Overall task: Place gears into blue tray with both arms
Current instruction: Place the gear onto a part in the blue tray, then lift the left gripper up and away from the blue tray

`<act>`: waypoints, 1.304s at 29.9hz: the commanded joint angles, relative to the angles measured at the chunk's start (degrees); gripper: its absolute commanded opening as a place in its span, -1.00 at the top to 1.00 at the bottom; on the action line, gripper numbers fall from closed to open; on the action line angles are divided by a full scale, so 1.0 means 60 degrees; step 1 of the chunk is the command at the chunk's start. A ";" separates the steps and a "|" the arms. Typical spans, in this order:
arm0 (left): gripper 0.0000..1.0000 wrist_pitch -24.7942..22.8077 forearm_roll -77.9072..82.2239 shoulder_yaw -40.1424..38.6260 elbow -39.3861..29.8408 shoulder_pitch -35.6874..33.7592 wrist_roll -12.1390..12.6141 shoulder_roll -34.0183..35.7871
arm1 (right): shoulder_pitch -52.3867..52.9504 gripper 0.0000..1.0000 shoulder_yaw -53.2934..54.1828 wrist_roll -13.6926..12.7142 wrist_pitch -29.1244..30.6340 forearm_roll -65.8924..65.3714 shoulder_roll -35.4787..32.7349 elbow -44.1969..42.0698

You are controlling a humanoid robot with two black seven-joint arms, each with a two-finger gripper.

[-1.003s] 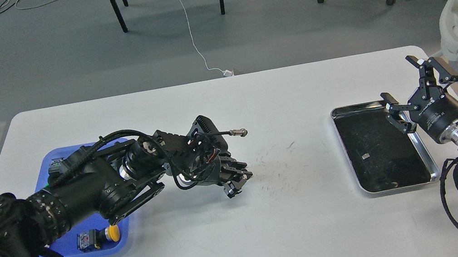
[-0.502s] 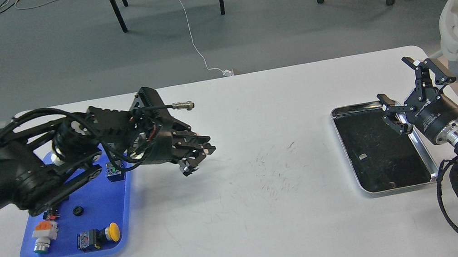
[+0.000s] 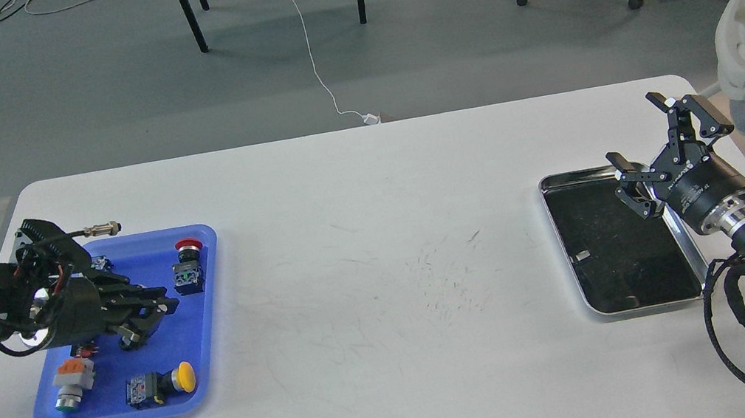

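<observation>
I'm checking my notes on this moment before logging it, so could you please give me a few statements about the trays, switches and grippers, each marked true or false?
1. The left gripper is above the blue tray. True.
2. The right gripper is shut on a gear. False: its fingers are spread apart with nothing between them.
3. A yellow-capped switch lies in the blue tray near its front edge. True.
4. The silver tray sits on the table's left side. False: it is on the right, beside the right gripper.
5. The red-capped switch lies on the bare table. False: it is inside the blue tray, near its far right corner.
</observation>
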 commanded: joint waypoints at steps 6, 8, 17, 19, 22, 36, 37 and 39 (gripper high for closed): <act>0.68 0.0399 -0.0025 0.0046 0.1999 0.0235 0.0000 -0.1143 | -0.0094 -0.97 -0.0014 0.0000 0.0002 0.0000 -0.0012 0.0028; 0.62 0.0400 -0.0025 0.0032 0.1999 0.0279 0.0000 -0.1173 | -0.0094 -0.97 0.0001 0.0000 0.0016 0.0000 -0.0027 0.0028; -0.69 0.0429 -0.0040 -0.0027 0.2131 0.0279 0.0000 -0.1056 | -0.0094 -0.97 0.0030 0.0000 0.0016 0.0000 -0.0071 0.0013; -0.77 0.0429 -0.0040 -0.0158 0.2029 0.0221 0.0000 -0.0983 | -0.0094 -0.97 0.0030 0.0000 0.0016 0.0000 -0.0057 0.0013; -0.84 0.0415 -0.0142 -0.0888 0.1664 0.0104 0.0000 -0.0545 | -0.0079 -0.97 0.0015 0.0000 0.0016 0.0000 -0.0027 0.0013; -0.96 0.0722 -1.1478 -0.6157 -0.2396 0.4156 0.0000 -0.1315 | -0.0035 -0.97 -0.0116 0.0000 0.0016 -0.0117 -0.0027 0.0232; -0.96 0.0737 -1.1567 -0.6832 -0.2381 0.4625 0.0000 -0.1726 | -0.0036 -0.97 -0.0189 0.0000 0.0016 -0.0175 -0.0042 0.0320; -0.96 0.0766 -1.1568 -0.8165 -0.2381 0.5592 0.0000 -0.2619 | -0.0021 -0.97 -0.0539 0.0000 0.0016 -0.0278 -0.0158 0.0525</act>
